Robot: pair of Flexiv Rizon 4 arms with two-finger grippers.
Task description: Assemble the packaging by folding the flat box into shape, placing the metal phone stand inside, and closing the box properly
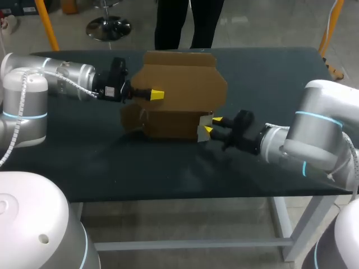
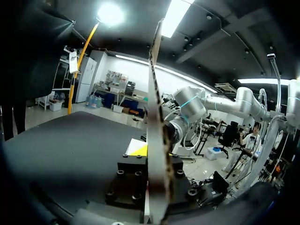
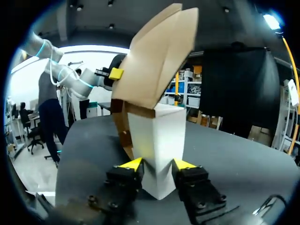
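Your left gripper point(image 1: 156, 94) pinches a panel of the part-folded cardboard box point(image 1: 179, 84) upright on the desk point(image 1: 168, 168); your right gripper is part open, with the end flap between its fingers.

Brown cardboard box point(image 1: 180, 92), half folded, standing near the middle of the table point(image 1: 84, 162). Tall rear panel upright, top corners cut at a slant; lower front wall beneath it. Small brown flap point(image 1: 130, 117) jutting out at the left end. White-faced end flap point(image 3: 159, 136) at the right end, between the right gripper's part-open fingers. Upper panel, edge-on in the left wrist view, clamped in the left gripper point(image 2: 157, 157).
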